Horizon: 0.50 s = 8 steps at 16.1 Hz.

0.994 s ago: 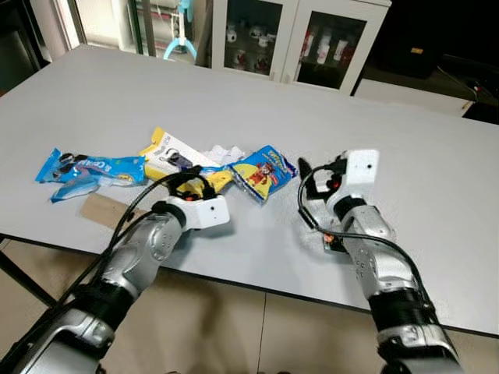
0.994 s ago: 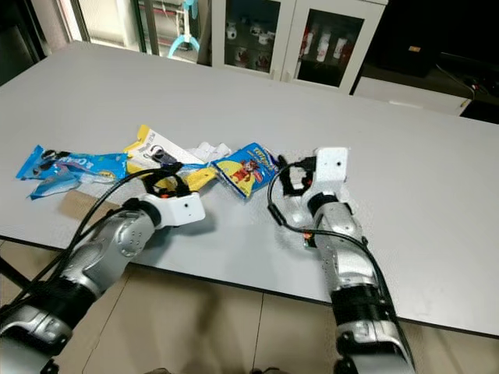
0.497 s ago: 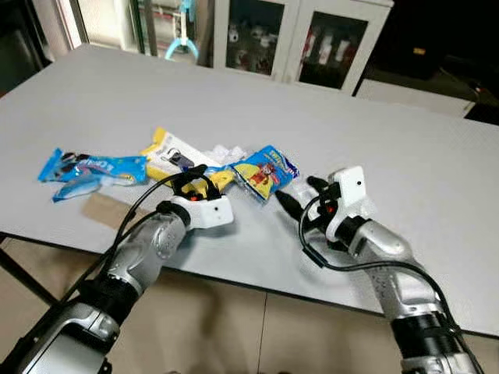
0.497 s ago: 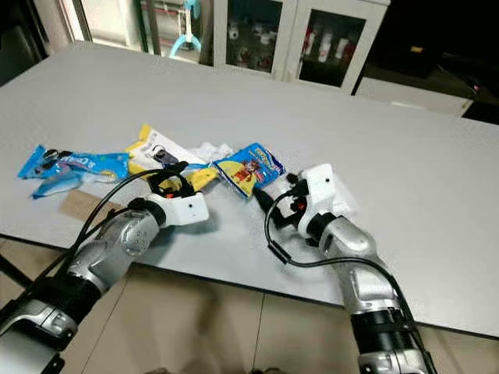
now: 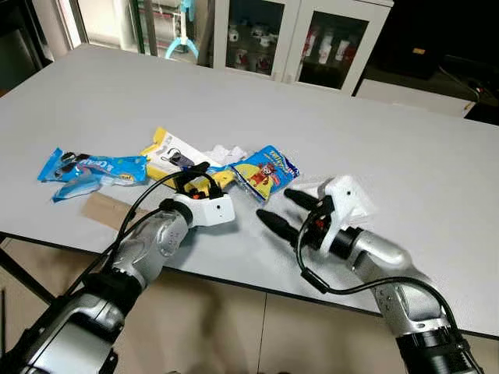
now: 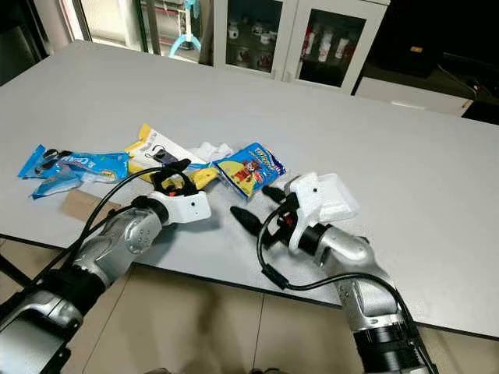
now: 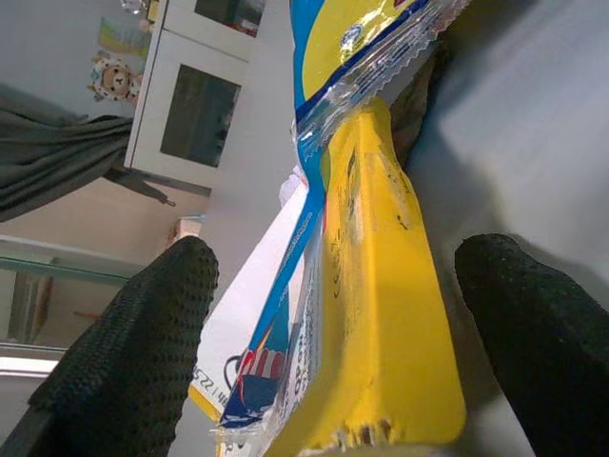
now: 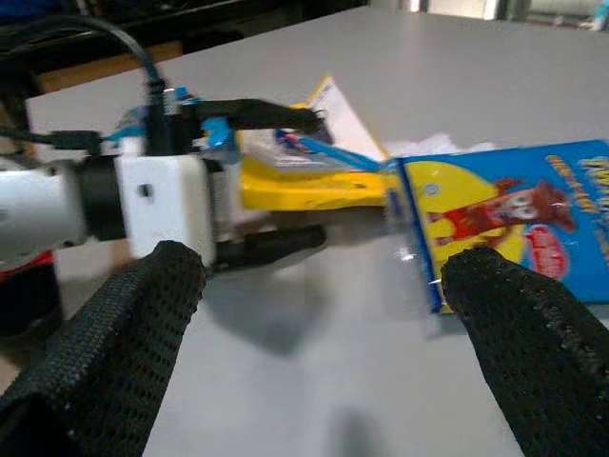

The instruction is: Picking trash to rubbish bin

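Observation:
Several wrappers lie on the grey table (image 5: 351,117): a blue and yellow snack packet (image 5: 266,171), a yellow wrapper (image 5: 221,178), a yellow and white package (image 5: 171,153), a blue wrapper (image 5: 87,168) and a white crumpled tissue (image 5: 226,151). My left gripper (image 5: 201,178) is open, one finger on each side of the yellow wrapper's (image 7: 381,314) near end. My right gripper (image 5: 273,204) is open well above the table, a little right of the left one. It points left toward the snack packet (image 8: 504,209) and holds nothing.
A brown cardboard piece (image 5: 105,209) lies near the table's front edge (image 5: 234,279), left of my left arm. Glass-fronted cabinets (image 5: 327,39) stand behind the table. The right half of the table is bare but for a clear plastic tray by my right gripper.
My right gripper has swung down and to the left, from pointing away to pointing at the wrappers. My left gripper has crept forward around the yellow wrapper's end.

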### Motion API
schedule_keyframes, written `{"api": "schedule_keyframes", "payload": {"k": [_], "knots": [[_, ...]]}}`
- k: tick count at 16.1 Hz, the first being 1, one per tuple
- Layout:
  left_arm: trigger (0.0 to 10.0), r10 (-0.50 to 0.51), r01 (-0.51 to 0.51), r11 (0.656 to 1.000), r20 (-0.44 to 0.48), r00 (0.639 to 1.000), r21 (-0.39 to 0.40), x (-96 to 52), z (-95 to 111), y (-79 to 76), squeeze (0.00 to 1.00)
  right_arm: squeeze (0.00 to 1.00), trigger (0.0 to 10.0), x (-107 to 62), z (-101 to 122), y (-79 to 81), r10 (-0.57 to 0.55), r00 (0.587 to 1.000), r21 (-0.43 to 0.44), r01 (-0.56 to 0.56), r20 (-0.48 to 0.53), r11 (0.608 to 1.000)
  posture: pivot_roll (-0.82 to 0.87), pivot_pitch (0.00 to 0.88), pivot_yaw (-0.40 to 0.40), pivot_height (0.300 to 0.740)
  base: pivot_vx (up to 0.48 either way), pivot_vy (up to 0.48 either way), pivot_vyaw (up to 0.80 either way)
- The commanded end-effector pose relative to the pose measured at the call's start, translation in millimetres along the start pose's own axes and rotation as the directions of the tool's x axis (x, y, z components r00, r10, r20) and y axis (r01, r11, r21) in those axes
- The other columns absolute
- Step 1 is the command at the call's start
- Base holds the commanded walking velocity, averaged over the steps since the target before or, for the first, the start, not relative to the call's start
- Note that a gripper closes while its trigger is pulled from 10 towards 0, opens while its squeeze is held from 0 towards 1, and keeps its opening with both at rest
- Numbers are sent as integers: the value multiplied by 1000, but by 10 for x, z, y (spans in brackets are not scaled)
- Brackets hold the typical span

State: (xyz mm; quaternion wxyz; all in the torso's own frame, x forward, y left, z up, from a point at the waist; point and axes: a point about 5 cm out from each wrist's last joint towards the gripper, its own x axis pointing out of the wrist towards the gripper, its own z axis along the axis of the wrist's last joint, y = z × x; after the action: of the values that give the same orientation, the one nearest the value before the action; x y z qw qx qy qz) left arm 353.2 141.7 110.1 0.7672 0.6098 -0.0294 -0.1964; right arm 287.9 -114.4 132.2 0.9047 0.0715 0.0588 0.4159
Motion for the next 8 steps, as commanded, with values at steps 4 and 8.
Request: {"api": "schedule_keyframes", "payload": {"k": [4,8], "knots": [[10000,-104,105,994,-55,993,9,-20,-92,-324,0,0,10000,-64,24,45,40,999,0,-40,-7,999,-83,61,-121,740,0,0,0],[10000,-125,129,991,-94,988,40,-18,-146,-488,0,0,10000,-76,24,79,50,999,6,-49,-12,999,-98,59,-118,740,0,0,0]]}}
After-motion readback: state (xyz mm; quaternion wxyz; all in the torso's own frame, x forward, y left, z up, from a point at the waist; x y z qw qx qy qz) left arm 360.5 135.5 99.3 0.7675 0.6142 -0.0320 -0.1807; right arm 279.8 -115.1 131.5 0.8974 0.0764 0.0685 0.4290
